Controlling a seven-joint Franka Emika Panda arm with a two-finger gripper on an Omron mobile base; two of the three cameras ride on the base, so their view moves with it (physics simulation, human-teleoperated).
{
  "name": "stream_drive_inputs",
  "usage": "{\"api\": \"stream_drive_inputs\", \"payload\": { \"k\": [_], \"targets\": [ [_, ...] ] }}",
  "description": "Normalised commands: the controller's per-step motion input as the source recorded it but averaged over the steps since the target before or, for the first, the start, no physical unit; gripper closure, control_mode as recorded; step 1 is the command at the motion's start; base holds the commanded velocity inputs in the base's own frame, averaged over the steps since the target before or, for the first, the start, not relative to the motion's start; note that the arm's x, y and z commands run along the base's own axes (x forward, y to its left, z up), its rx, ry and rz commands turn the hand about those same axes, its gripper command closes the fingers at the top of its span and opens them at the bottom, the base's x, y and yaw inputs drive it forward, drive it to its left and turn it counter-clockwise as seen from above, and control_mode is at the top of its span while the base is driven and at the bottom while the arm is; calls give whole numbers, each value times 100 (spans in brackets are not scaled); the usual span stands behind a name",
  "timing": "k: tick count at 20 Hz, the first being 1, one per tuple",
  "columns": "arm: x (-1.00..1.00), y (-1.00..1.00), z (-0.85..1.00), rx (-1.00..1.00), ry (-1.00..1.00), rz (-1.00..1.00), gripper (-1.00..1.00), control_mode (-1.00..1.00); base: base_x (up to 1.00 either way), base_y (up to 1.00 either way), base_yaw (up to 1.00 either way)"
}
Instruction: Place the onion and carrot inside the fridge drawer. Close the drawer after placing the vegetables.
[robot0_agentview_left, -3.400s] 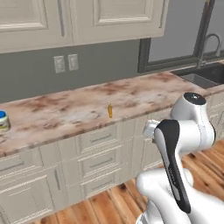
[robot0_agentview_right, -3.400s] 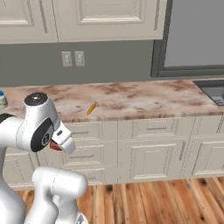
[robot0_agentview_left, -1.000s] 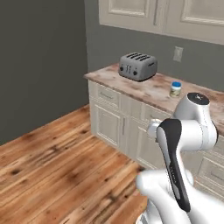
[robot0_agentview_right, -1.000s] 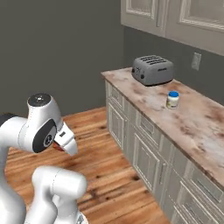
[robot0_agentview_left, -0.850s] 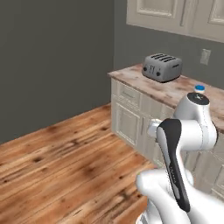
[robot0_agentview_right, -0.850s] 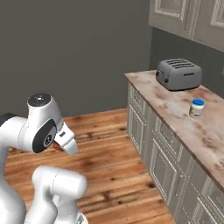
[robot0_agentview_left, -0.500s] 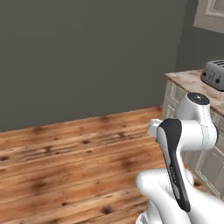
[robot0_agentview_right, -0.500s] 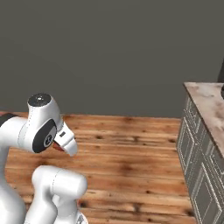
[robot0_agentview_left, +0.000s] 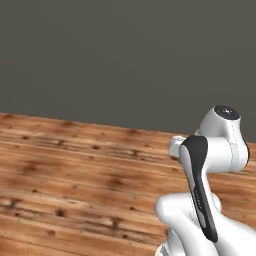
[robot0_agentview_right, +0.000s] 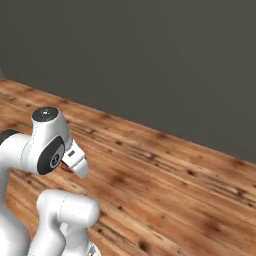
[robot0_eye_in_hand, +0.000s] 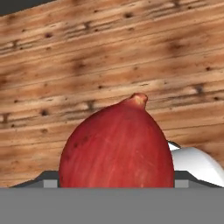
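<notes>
So the onion (robot0_eye_in_hand: 117, 146) sits right up against the hand camera, a fat red bulb with its pointed tip up, and from how it's parked at the base of that view I'd say the pincer is clamped on it, though the fingertips themselves are hidden behind it. Judging by the look, it's firm and round with a smooth, papery skin, so it could roll or slip if squeezed off-centre; gripping across the widest part of the belly seems the safest bet, and it shouldn't bruise easily. In the right base view a bit of red (robot0_agentview_right: 66, 169) peeks out under the white hand, tucked close to the arm. Beyond that it's just wooden plank floor (robot0_agentview_left: 75, 185), warm brown with dark knots, running back to a plain dark grey wall (robot0_agentview_right: 150, 60).
</notes>
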Motion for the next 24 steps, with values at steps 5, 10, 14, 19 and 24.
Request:
{"api": "stream_drive_inputs", "payload": {
  "k": [5, 10, 14, 19, 24],
  "targets": [
    [0, 0, 0, 0, 0, 0, 100, 100, 0, 33, 80],
    [0, 0, 0, 0, 0, 0, 100, 100, 0, 34, 79],
    [0, 0, 0, 0, 0, 0, 100, 100, 2, 36, 78],
    [0, 0, 0, 0, 0, 0, 100, 100, 11, 37, 76],
    [0, 0, 0, 0, 0, 0, 100, 100, 46, 41, 63]
  ]
}}
